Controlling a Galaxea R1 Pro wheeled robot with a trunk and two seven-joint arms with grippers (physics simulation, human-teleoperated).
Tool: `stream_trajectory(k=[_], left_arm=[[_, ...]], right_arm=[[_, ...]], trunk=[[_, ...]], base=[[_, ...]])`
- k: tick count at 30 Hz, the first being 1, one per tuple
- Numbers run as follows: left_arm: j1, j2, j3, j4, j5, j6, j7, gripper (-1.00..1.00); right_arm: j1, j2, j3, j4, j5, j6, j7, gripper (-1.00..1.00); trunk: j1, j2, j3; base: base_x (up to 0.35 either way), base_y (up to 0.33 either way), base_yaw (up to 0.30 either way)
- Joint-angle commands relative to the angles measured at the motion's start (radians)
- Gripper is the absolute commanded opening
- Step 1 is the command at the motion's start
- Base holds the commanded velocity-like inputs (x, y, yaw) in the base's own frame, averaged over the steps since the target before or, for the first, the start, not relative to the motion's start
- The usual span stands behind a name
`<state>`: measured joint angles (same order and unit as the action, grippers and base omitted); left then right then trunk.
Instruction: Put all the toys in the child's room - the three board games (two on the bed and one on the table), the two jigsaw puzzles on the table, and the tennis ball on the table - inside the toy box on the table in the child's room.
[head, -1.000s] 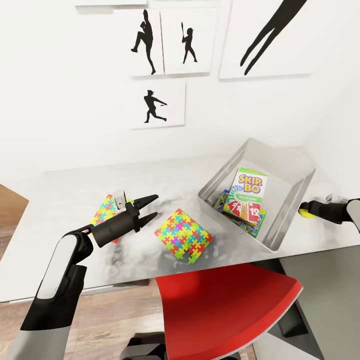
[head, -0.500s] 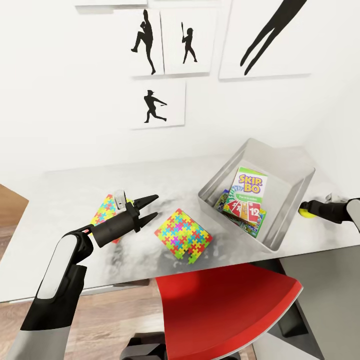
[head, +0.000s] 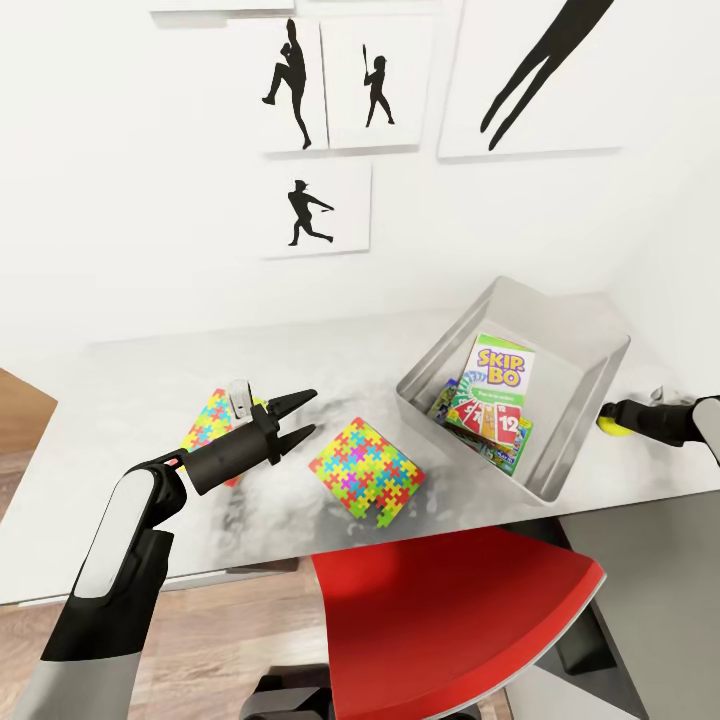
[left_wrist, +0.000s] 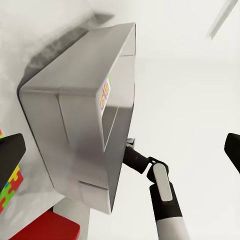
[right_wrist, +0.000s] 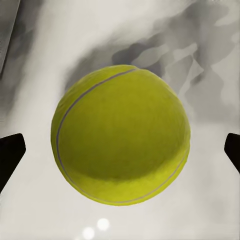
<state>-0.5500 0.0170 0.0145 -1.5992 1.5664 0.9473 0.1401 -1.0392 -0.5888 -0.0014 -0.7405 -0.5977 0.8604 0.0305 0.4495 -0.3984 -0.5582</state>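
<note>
Reaching in from the right edge of the head view, the right gripper (head: 608, 420) straddles the small yellow-green tennis ball (head: 607, 428), which sits on the light-grey table top (head: 130, 420) just outside the shallow light-grey flared toy box (head: 580, 420). In the wrist view the ball (right_wrist: 120, 134) lies dead centre between wide-spread fingertips (right_wrist: 10, 152) that do not touch it. Being round, it has no long axis. The left gripper (head: 300, 415), also spread and empty, is far off at centre-left.

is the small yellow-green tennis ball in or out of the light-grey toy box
Out. The small yellow-green tennis ball rests on the light-grey table top, outside the light-grey toy box, between the right gripper's open fingers.
</note>
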Motion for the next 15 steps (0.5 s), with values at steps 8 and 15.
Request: stream_trajectory(k=[8,15], left_arm=[[-0.001,0.0,0.001,-0.001,0.01,0.004,0.01,1.0],[-0.001,0.0,0.001,-0.001,0.01,0.004,0.01,1.0]], right_arm=[[-0.001,0.0,0.0,0.0,0.002,0.004,0.003,-1.0],[-0.001,0.0,-0.001,0.0,0.002,0.004,0.003,-1.0]], trunk=[[0.001,-0.002,-0.001],[0.001,-0.002,-0.001]], base=[[0.0,0.0,0.0],[0.0,0.0,0.0]])
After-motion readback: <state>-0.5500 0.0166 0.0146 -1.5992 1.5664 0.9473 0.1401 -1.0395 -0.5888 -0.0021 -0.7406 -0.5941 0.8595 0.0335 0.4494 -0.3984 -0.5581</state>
